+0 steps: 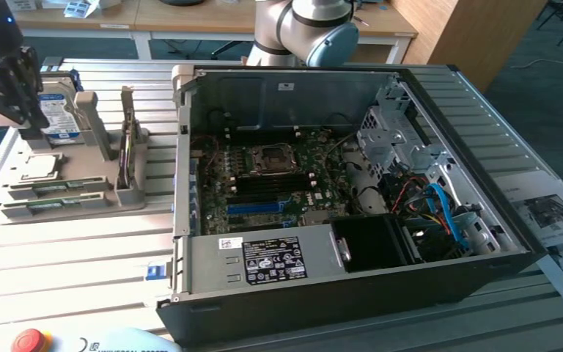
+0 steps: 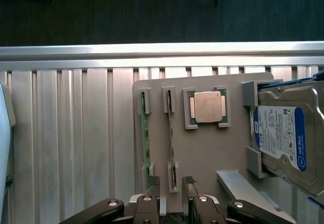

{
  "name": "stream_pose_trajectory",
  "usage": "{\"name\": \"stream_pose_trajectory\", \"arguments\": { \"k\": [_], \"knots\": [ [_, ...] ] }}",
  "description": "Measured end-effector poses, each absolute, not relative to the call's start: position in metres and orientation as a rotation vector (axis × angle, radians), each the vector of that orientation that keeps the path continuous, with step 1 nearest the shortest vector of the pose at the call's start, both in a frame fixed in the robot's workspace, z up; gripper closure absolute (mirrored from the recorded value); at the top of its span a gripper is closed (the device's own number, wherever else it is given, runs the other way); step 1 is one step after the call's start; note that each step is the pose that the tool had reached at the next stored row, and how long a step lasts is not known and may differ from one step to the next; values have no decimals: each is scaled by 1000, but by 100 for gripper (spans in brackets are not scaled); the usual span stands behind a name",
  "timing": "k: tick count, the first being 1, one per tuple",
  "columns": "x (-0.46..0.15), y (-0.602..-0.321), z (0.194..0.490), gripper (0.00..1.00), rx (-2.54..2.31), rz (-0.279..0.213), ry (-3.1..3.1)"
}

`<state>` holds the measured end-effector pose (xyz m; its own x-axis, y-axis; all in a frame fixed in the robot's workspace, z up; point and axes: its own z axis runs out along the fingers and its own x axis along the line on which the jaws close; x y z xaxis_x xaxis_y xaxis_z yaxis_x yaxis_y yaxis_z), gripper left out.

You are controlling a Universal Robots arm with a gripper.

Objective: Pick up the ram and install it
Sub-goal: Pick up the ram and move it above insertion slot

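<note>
Now, end effector point(image 2: 171, 181): hanging partly open, hovering over the ram point(image 2: 171, 143)
ram: standing edgewise in grey holder point(image 2: 212, 153), beside processor point(image 2: 208, 106)

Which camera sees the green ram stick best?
The wrist view: the ram stands on edge in the gray holder, near the open gripper. The exterior view shows the ram small, at that view's left.

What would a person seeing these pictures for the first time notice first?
The open computer case in the middle of the exterior view, its green board laid bare, strikes first. At the exterior view's left, a grey tray holds a blue-labelled hard drive and two ram sticks, and the open pincer hangs above the tray.
</note>
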<state>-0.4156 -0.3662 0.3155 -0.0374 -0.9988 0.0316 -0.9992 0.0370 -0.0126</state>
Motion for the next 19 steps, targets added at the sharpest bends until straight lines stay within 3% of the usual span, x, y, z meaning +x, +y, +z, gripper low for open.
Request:
{"name": "stream_pose_trajectory", "arguments": {
  "k": [19],
  "knots": [
    [-416,-367,281,69,2180,49,-2242]
  ]
}}
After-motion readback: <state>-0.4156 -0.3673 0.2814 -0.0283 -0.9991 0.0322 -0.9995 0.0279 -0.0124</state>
